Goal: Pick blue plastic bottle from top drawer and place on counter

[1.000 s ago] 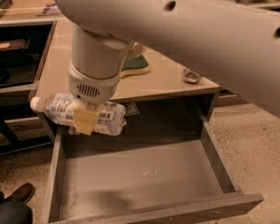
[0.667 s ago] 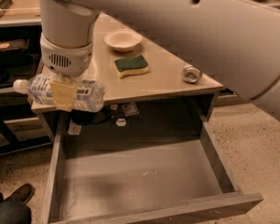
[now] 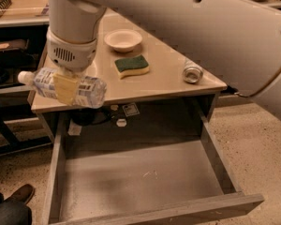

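Note:
My gripper (image 3: 65, 89) hangs from the big white arm at the upper left and is shut on the blue plastic bottle (image 3: 86, 91). The bottle lies sideways in the fingers, white cap to the left, over the front left edge of the counter (image 3: 168, 81). One yellowish finger pad (image 3: 64, 89) covers the bottle's middle. The top drawer (image 3: 145, 182) is pulled out below the counter, and its grey floor shows no objects.
On the counter stand a white bowl (image 3: 123, 39), a green and yellow sponge (image 3: 131, 65) and a dented silver can (image 3: 192, 71) on its side near the right edge. Dark side shelves (image 3: 9, 55) stand at the left. A shoe (image 3: 18, 194) shows at the bottom left.
The gripper has moved the bottle to the left, from above the drawer's back edge to the counter's front left edge.

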### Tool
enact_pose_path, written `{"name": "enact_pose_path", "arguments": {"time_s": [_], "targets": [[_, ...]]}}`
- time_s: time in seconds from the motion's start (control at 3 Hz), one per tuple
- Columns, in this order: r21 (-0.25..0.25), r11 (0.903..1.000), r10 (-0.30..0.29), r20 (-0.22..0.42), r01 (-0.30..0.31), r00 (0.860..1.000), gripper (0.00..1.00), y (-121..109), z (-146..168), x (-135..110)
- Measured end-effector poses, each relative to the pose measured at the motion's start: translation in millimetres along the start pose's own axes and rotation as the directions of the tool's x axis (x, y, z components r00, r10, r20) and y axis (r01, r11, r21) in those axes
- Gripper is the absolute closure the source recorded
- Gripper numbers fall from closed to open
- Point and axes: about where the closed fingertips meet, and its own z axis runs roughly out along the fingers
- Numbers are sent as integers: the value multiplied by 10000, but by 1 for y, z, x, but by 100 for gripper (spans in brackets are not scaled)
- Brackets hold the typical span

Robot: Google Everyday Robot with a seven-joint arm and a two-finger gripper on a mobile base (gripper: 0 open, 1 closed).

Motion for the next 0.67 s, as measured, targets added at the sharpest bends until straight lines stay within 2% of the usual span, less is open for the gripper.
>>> {"name": "enact_pose_path", "arguments": {"time_s": [0.33,0.67], "targets": [[-5,9958,917,156,-917,9957,100,-32,0,5],[-88,9871,1597,66,-1596,9871,100,-59,6,7]]}}
